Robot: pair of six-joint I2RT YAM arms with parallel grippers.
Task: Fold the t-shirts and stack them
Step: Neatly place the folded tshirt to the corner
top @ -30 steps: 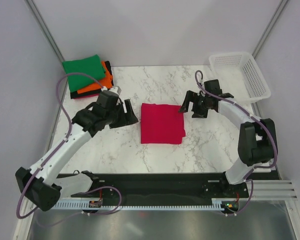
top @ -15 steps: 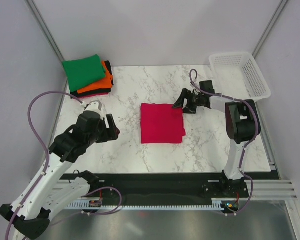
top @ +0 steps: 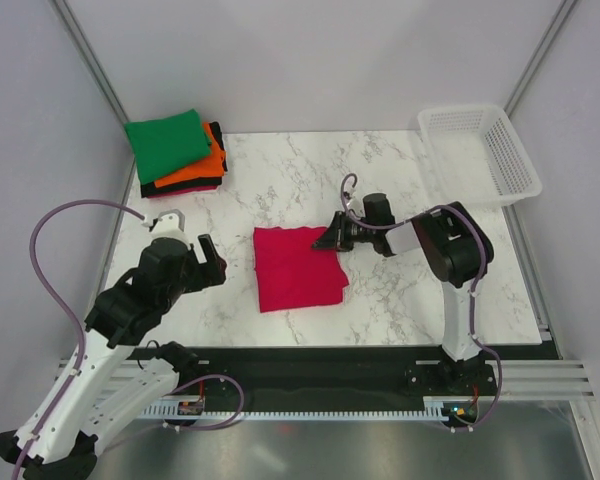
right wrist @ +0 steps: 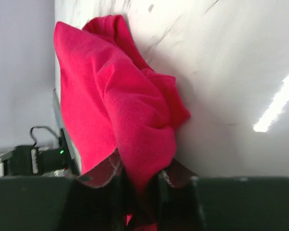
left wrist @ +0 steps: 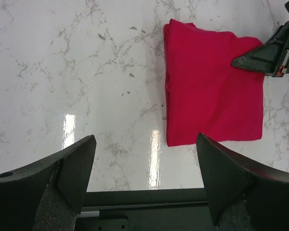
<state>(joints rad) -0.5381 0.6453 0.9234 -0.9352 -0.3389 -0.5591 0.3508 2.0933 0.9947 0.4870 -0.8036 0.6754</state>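
Note:
A crimson-pink t-shirt (top: 295, 268), folded into a rough square, lies at the table's centre. My right gripper (top: 332, 240) is low at its upper right corner, shut on a bunched fold of the cloth (right wrist: 120, 110); in the right wrist view the gripper (right wrist: 142, 185) pinches the pink fabric. My left gripper (top: 215, 262) hangs open to the left of the shirt, apart from it, with nothing between its fingers (left wrist: 74, 166). The left wrist view shows the shirt (left wrist: 209, 91) ahead on the right. Folded green (top: 167, 141), orange (top: 208, 163) and black (top: 180, 186) t-shirts are stacked at the back left.
A white lattice basket (top: 480, 150) stands at the back right corner. The marble tabletop (top: 310, 170) has grey side walls on both sides. The black base rail (top: 310, 365) runs along the near edge.
My right gripper closed on the pink shirt's right edge and moved it left and nearer. My left arm drew back to the left and opened wider.

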